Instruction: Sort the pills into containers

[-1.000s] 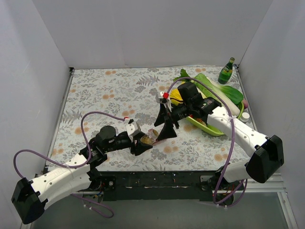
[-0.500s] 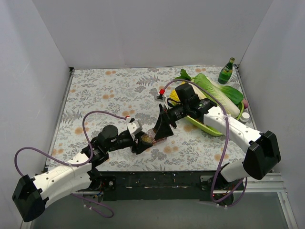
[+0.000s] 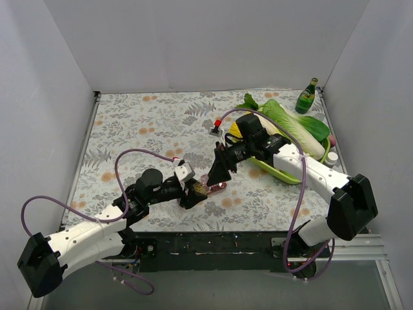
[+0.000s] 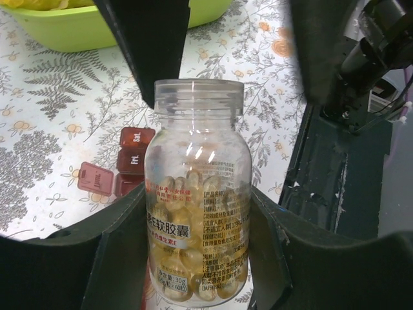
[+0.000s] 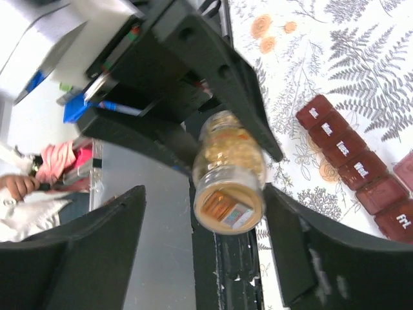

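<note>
A small clear jar (image 4: 197, 194) full of yellowish pills (image 4: 187, 187) is gripped at its body by my left gripper (image 4: 197, 258), near the table's front. The jar also shows in the top view (image 3: 201, 188). My right gripper (image 5: 205, 194) is open, its fingers (image 5: 310, 258) on either side of the jar's top end (image 5: 229, 206), which shows a tan round face with an orange and white patch. In the top view my right gripper (image 3: 217, 173) is just right of my left gripper (image 3: 192, 195). The dark-red containers (image 5: 352, 165) lie on the table just beyond the jar (image 4: 129, 161), one flap (image 4: 95, 177) open.
A long green tray (image 3: 284, 175) with leafy greens and yellow items lies at the right, its rim also in the left wrist view (image 4: 97, 29). A green bottle (image 3: 306, 97) stands at the back right. A small white bottle (image 3: 332, 157) is near the right edge.
My right gripper has moved down and left toward the jar, and its open fingers now straddle the jar's top. My left gripper has kept the jar and shifted slightly right.
</note>
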Motion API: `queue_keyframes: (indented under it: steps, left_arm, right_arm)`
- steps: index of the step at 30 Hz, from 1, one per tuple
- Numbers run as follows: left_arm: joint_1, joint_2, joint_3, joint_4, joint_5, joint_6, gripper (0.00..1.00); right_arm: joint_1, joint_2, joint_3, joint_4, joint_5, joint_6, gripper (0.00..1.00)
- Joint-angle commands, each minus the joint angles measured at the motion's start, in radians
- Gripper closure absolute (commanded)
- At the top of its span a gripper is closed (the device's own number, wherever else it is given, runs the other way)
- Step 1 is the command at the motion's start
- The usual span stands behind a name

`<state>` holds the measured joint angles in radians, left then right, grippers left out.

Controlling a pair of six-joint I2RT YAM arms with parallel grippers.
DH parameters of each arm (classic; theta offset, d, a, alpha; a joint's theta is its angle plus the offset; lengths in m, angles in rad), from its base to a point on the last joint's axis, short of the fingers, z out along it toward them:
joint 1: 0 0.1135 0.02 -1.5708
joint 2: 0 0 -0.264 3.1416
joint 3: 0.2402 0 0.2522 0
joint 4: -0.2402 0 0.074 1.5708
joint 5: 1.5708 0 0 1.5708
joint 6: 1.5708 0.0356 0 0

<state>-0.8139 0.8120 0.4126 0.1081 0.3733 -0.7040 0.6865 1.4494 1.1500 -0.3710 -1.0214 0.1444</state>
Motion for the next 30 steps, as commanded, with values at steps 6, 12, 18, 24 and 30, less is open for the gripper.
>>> queue_keyframes:
  steps: [6,12,18,24,30]
  left_arm:
    - [-0.002,-0.005,0.035,0.025,-0.033,0.001,1.0]
    - [-0.004,-0.019,0.032,0.008,-0.034,0.006,1.0]
    - [-0.004,-0.043,0.019,-0.038,0.004,0.032,1.0]
    - [-0.002,-0.069,0.022,-0.096,0.027,0.058,1.0]
    - [-0.002,-0.096,0.012,-0.102,0.029,0.07,1.0]
  right_arm:
    - [-0.001,0.006,-0.01,0.035,0.006,0.003,0.55]
    - [0.002,0.011,0.016,0.006,0.006,-0.06,0.73]
    - [0.002,0.086,0.21,-0.164,-0.023,-0.291,0.8]
    - [0.002,0.181,0.352,-0.353,-0.106,-0.682,0.81]
    - [0.004,0.227,0.436,-0.612,-0.166,-1.138,0.8]
